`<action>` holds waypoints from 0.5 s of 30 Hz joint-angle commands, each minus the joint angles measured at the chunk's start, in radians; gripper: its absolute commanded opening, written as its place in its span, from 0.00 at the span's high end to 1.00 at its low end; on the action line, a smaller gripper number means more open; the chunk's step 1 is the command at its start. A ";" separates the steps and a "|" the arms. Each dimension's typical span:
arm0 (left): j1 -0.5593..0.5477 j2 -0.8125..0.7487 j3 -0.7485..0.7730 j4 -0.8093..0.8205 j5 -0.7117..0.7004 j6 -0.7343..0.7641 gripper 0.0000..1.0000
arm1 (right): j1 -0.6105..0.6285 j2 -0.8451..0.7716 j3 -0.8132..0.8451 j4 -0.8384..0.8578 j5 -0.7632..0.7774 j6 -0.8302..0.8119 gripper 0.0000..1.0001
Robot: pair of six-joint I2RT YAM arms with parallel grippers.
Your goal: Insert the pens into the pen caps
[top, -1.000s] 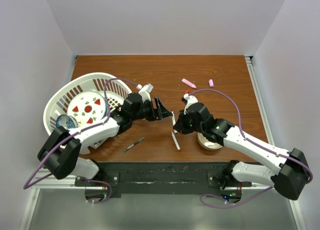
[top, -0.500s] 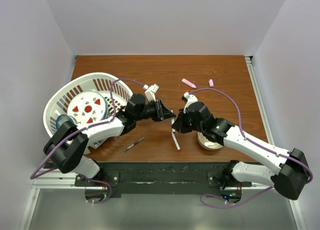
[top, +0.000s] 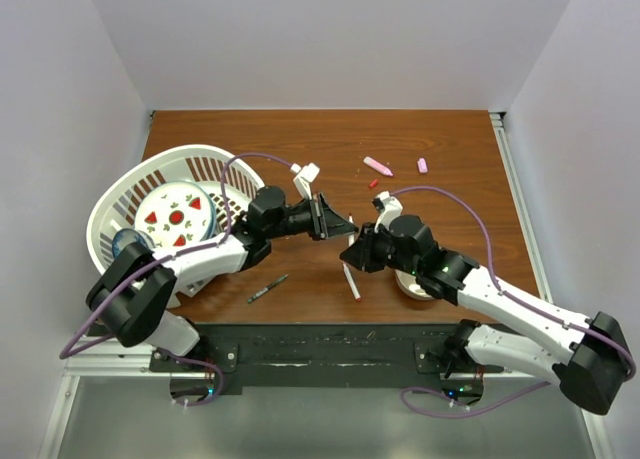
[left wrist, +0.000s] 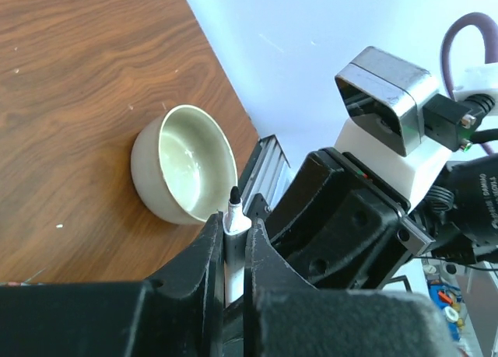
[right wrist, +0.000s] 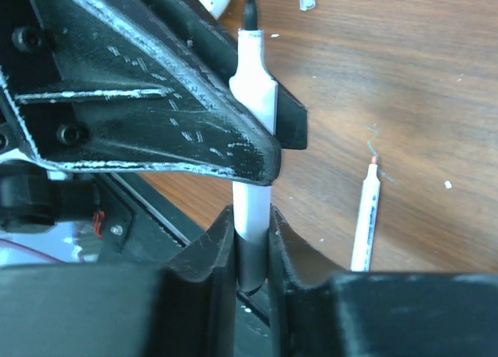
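A white pen (right wrist: pixel 255 85) with a black tip (left wrist: pixel 233 194) hangs above the table, gripped from both ends. My left gripper (left wrist: pixel 233 225) is shut on its tip end, and my right gripper (right wrist: pixel 251 217) pinches its grey rear end. In the top view the two grippers (top: pixel 342 226) (top: pixel 352 251) meet at mid-table. On the wood lie a second white pen (top: pixel 351 281) with a red tip, a thin dark grey pen (top: pixel 267 288) and a pink pen (top: pixel 377 166). A red cap (top: pixel 373 184) and a pale pink cap (top: pixel 422 165) lie near the pink pen. No black cap shows.
A cream bowl (left wrist: pixel 187 174) stands under my right forearm, partly hidden in the top view. A white laundry basket (top: pixel 130 194) at the left holds a strawberry-patterned plate (top: pixel 175 217). The black base rail (top: pixel 330 344) runs along the table's near edge.
My left gripper moved right and shut on the tip end of the pen that the right gripper holds. The right wrist shifted slightly right, so the red cap now lies apart from it.
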 commanded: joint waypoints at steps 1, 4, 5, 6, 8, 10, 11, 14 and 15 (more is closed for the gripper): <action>-0.007 -0.042 -0.013 0.089 0.047 -0.009 1.00 | 0.006 -0.048 -0.018 0.108 -0.012 0.022 0.99; -0.007 -0.071 0.002 -0.022 0.023 0.064 0.64 | 0.005 -0.085 -0.038 0.111 0.022 0.034 1.00; -0.008 -0.097 0.033 -0.079 -0.023 0.139 0.54 | 0.006 -0.105 -0.036 0.089 0.031 0.036 1.00; -0.008 -0.111 0.056 -0.147 -0.060 0.182 0.38 | 0.006 -0.115 -0.032 0.073 0.044 0.033 1.00; -0.007 -0.139 0.146 -0.360 -0.174 0.315 0.30 | 0.006 -0.133 -0.016 0.016 0.070 0.027 1.00; -0.005 -0.147 0.214 -0.540 -0.258 0.395 0.25 | 0.006 -0.150 -0.010 -0.018 0.094 0.024 1.00; -0.005 -0.140 0.285 -0.598 -0.352 0.468 0.25 | 0.006 -0.171 -0.010 -0.042 0.122 0.021 1.00; -0.004 -0.093 0.420 -0.783 -0.529 0.607 0.24 | 0.006 -0.207 -0.009 -0.082 0.157 0.007 1.00; 0.000 -0.069 0.460 -0.823 -0.574 0.636 0.25 | 0.006 -0.225 -0.006 -0.092 0.172 -0.008 1.00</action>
